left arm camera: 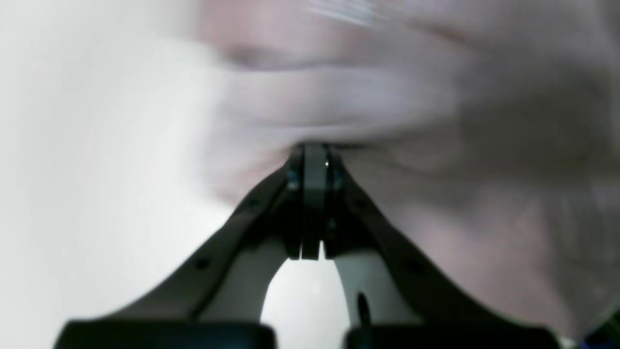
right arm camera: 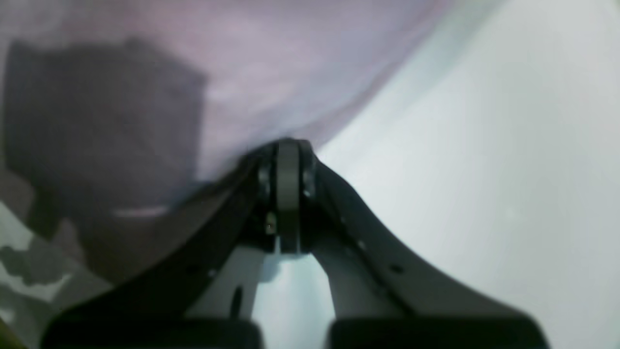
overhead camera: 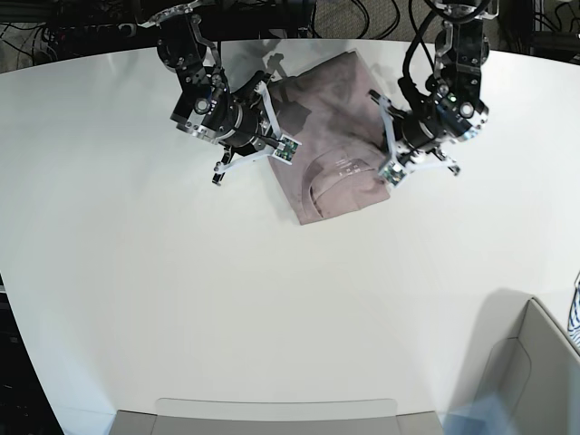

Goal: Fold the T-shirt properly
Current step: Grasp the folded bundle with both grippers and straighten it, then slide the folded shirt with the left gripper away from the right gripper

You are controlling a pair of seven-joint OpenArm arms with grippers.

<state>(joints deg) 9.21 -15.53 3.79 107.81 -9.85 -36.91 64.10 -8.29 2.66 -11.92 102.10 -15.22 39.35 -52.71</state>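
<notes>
The mauve-pink T-shirt [overhead camera: 331, 136] lies in a partly folded bundle at the back middle of the white table [overhead camera: 181, 290], collar towards the front. My left gripper [overhead camera: 384, 136] is at the shirt's right edge. In the left wrist view it [left arm camera: 315, 151] is shut, with blurred pink cloth [left arm camera: 387, 97] pinched at the tips. My right gripper [overhead camera: 272, 136] is at the shirt's left edge. In the right wrist view it [right arm camera: 288, 145] is shut on the shirt's edge [right arm camera: 271, 63], with bare table to its right.
A grey bin [overhead camera: 535, 381] stands at the front right corner, with a blue-and-white striped cloth [overhead camera: 575, 313] at the right edge. A grey tray rim [overhead camera: 272, 417] runs along the front edge. Cables [overhead camera: 362, 18] lie behind the table.
</notes>
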